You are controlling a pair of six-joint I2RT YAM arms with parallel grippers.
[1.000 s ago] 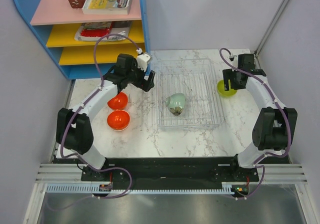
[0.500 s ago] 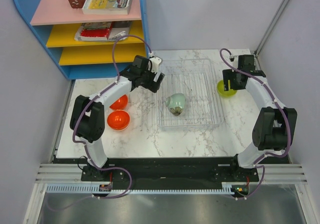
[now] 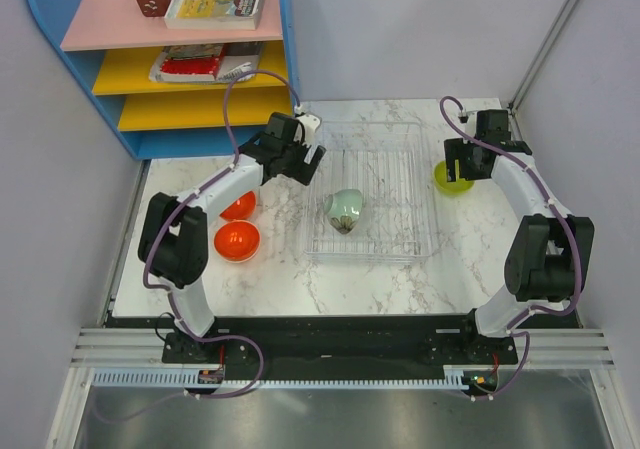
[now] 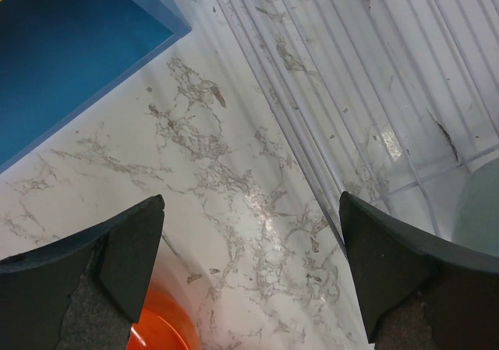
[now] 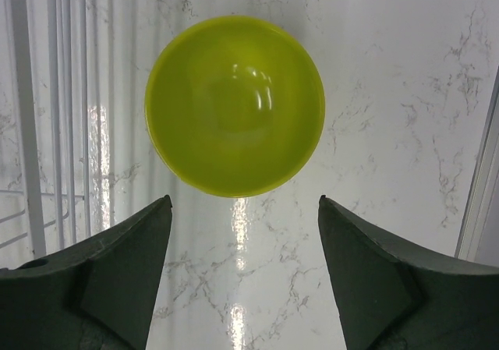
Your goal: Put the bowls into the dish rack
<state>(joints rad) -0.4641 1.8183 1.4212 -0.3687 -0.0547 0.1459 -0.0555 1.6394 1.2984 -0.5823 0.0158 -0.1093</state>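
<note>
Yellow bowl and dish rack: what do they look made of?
Yellow bowl: probably plastic, glossy and slightly translucent, with sharp light reflections on its surface. Dish rack: thin clear grid, likely transparent plastic. The bars glint, but the exact finish is unclear.

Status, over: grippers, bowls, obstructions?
Left gripper open, empty, at dish rack edge. Right gripper open over yellow bowl. Pale green bowl racked; orange bowls outside. Nothing blocking.

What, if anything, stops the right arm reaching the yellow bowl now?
Likely nothing, so yes: the right gripper hangs over the yellow bowl, jaws open, the dish rack apart beside it.
</note>
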